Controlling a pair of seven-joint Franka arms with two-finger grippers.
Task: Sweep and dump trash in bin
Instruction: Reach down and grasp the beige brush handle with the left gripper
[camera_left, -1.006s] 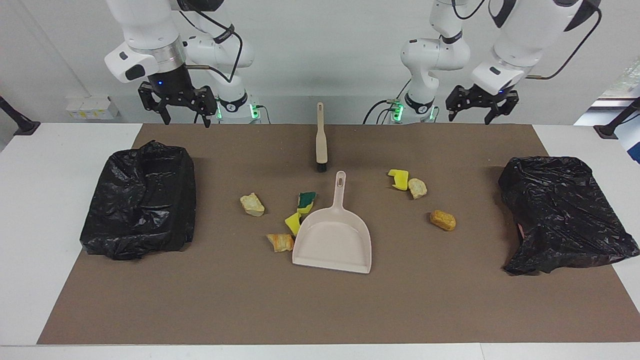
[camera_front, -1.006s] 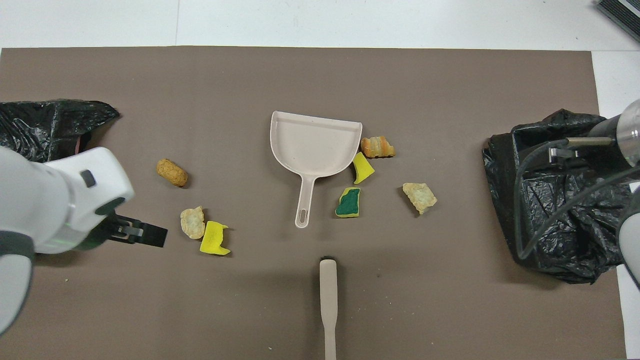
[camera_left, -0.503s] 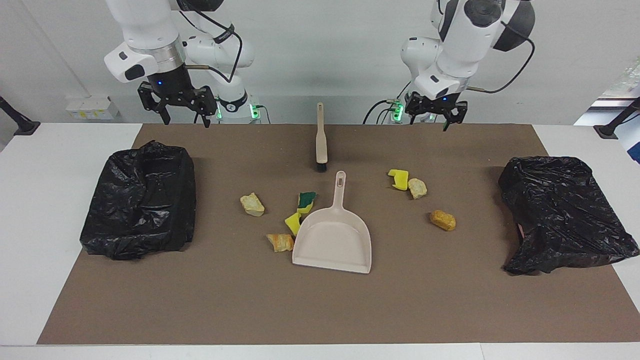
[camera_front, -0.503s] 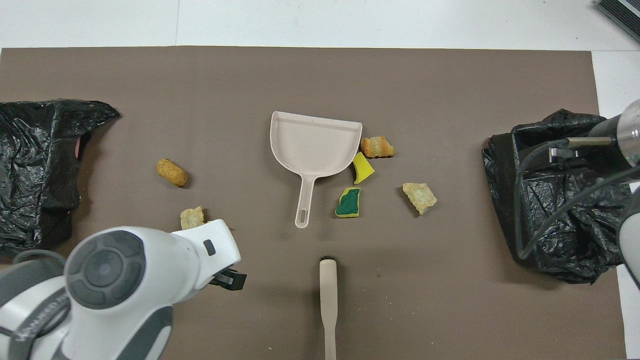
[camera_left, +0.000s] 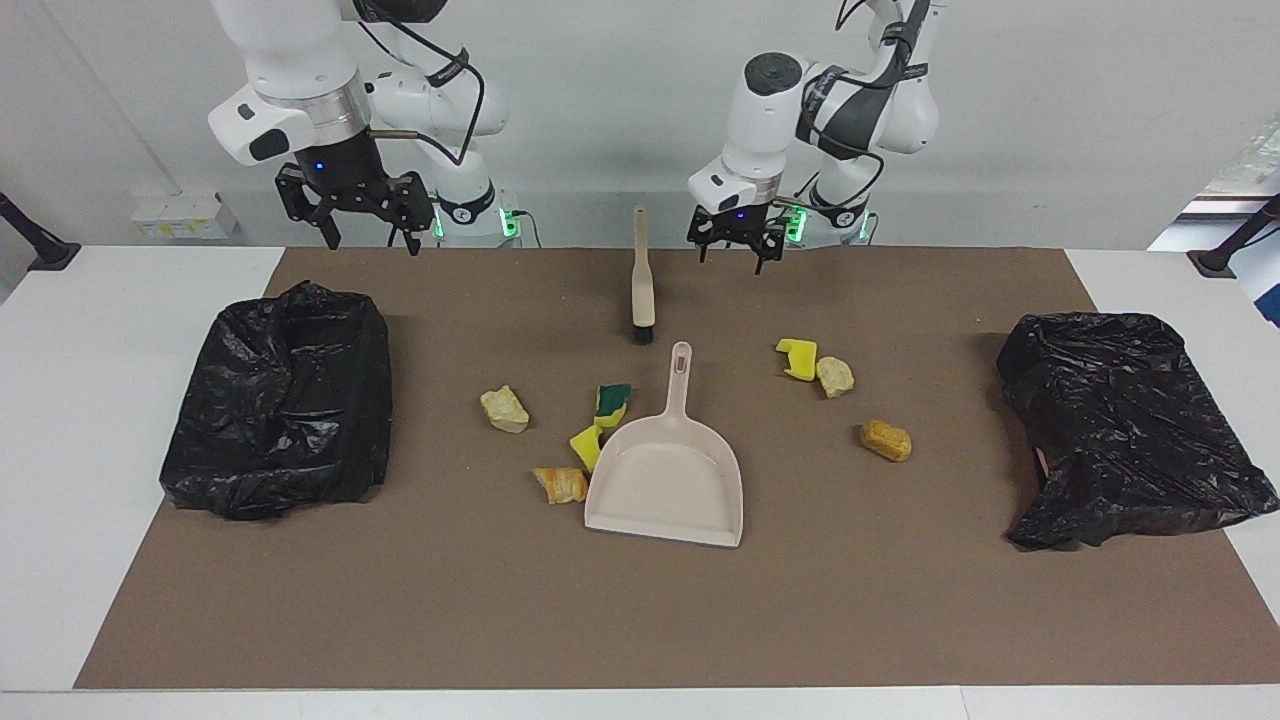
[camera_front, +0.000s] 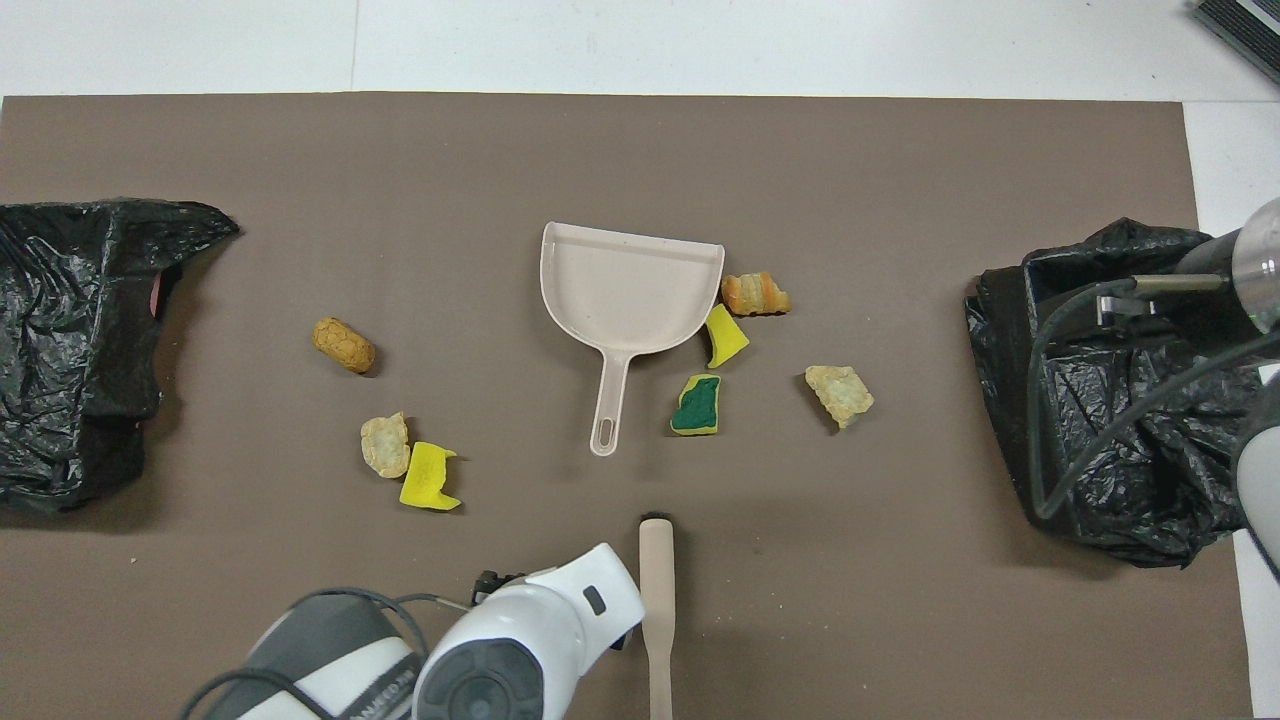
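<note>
The left pincer (camera_left: 736, 250) hangs in the air over the brown mat (camera_left: 640, 620) just beside the handle of the hand brush (camera_left: 642, 275), toward the left arm's end of the counter (camera_left: 100, 420); its fingers point down with a gap between them and grip nothing. The right pincer (camera_left: 364, 222) hangs over the mat's side edge, above the black bag (camera_left: 280, 415) at the right arm's end, fingers spread and empty. The trash lies scattered on the mat in 7 pieces, all well apart from both pincers. A yellow sponge piece (camera_left: 798, 359) touches a pale chunk (camera_left: 835, 376), and a golden chunk (camera_left: 886, 440) sits farther from the robots than those 2. A green-backed sponge (camera_left: 612, 403), a yellow scrap (camera_left: 587, 446) and a brown chunk (camera_left: 561, 484) cluster beside the dustpan (camera_left: 668, 480), the yellow scrap touching its rim. A beige chunk (camera_left: 504, 409) lies toward the right arm's end. The dustpan's handle points toward the brush's bristles. A second black bag (camera_left: 1125, 430) rests at the left arm's end.
</note>
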